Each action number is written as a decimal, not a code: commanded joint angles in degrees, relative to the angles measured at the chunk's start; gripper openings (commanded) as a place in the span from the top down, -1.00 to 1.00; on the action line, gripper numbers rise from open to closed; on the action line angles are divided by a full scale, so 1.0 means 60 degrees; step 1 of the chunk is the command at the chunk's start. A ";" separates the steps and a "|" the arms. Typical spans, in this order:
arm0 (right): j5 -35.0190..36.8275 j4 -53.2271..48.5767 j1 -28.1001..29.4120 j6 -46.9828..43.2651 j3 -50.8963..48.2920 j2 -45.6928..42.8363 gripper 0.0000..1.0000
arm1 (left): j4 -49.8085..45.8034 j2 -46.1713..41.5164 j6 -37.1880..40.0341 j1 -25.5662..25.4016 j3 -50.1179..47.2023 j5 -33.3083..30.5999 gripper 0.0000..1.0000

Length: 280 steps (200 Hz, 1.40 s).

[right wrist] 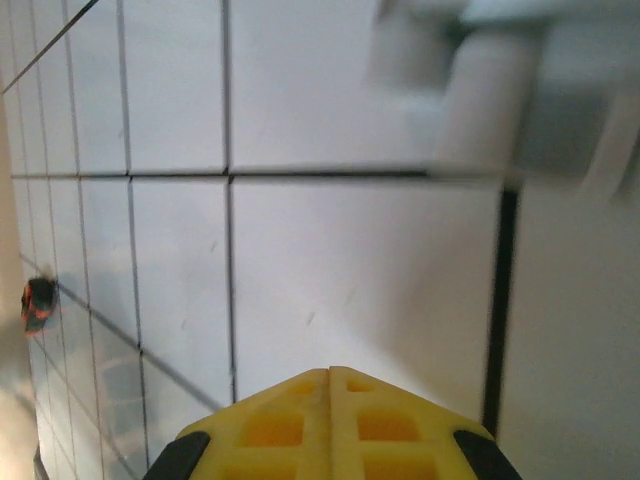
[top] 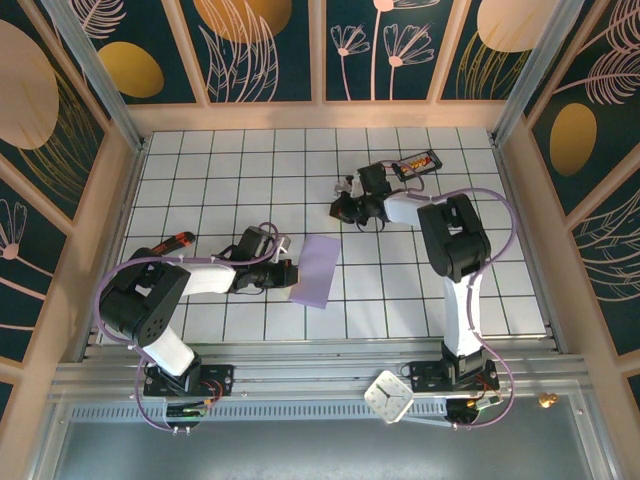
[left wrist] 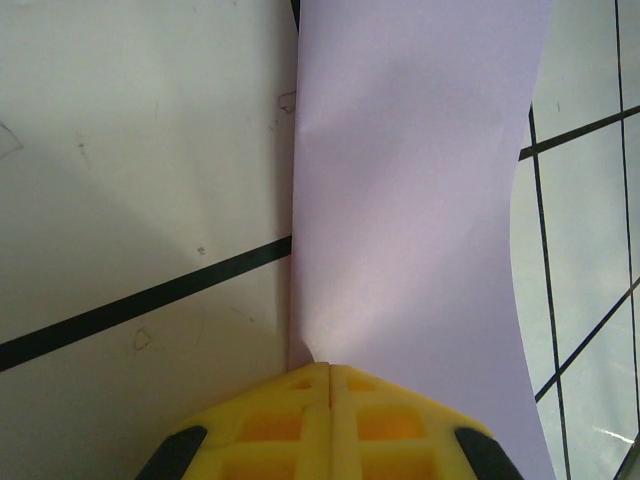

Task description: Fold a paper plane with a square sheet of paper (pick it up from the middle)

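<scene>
Top view, paper: the lavender sheet [top: 318, 268] lies as a smooth, narrow oblong on the white tiled table [top: 230, 160], front middle
Top view, arms: the left gripper [top: 283, 272] is at the sheet's left edge; the right gripper [top: 345, 208] is further back, apart from it
Left wrist, hand: blocky yellow fingers [left wrist: 270, 425] are pressed together, their tip touching the thin matte paper; I cannot tell whether any is pinched
Right wrist, hand: yellow fingers [right wrist: 390, 425] are closed on nothing above glossy tile
</scene>
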 commanded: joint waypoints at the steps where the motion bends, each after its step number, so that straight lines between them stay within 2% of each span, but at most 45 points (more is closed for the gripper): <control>1: 0.0212 0.0284 0.0718 -0.0339 -0.0673 -0.1397 1.00 | -0.1926 0.0387 0.0002 0.0031 -0.0444 -0.0668 1.00; 34: 0.0436 0.0444 0.1720 -0.0285 -0.1283 -0.1832 1.00 | -0.2005 0.0331 0.0013 0.0041 -0.0380 -0.0652 1.00; 88: -0.0279 0.1245 0.2438 0.0425 -0.1218 -0.0633 1.00 | -0.2109 0.0188 0.0046 0.0030 -0.0290 -0.0638 1.00; 226: 0.0505 0.0332 0.1390 0.0011 -0.0836 0.0836 1.00 | -0.2046 -0.0444 -0.0093 0.0029 -0.0573 -0.0214 1.00; 280: 0.0686 -0.0123 0.1137 -0.0254 -0.0342 0.1041 1.00 | -0.2036 -0.0157 0.0090 0.0026 -0.0681 -0.0276 1.00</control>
